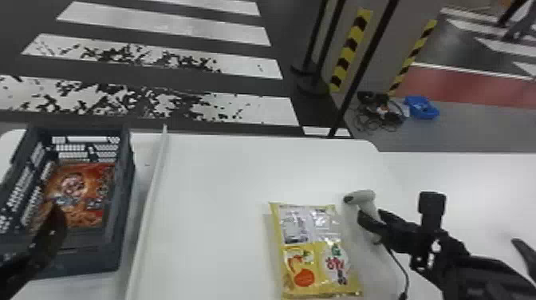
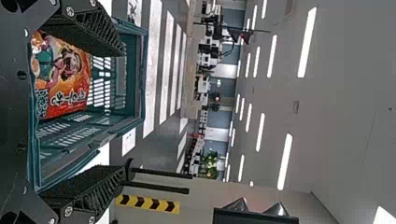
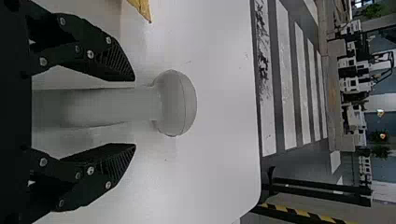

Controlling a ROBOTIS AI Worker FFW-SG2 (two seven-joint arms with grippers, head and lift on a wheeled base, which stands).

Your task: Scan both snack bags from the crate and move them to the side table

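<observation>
In the head view, my left gripper (image 1: pixel 55 217) is over the dark crate (image 1: pixel 127 187), above an orange-red snack bag (image 1: pixel 81 191). The left wrist view has this gripper (image 2: pixel 125 109) open, with the orange bag (image 2: pixel 65 77) lying inside the crate (image 2: pixel 140 74). A yellow snack bag (image 1: pixel 311 247) lies on the white table (image 1: pixel 223 191), left of the pale scanner (image 1: pixel 361 196). My right gripper (image 1: pixel 371 218) is at the scanner's handle. In the right wrist view this gripper (image 3: pixel 135 112) stands open, fingers apart on both sides of the scanner (image 3: pixel 175 102).
A raised pale strip (image 1: pixel 153 179) runs between crate and yellow bag. Another white surface (image 1: pixel 470 171) extends at the right. A black cable (image 1: pixel 404 271) hangs near the scanner. Beyond the table are black posts (image 1: pixel 361 64) and a blue container (image 1: pixel 422 108) on the floor.
</observation>
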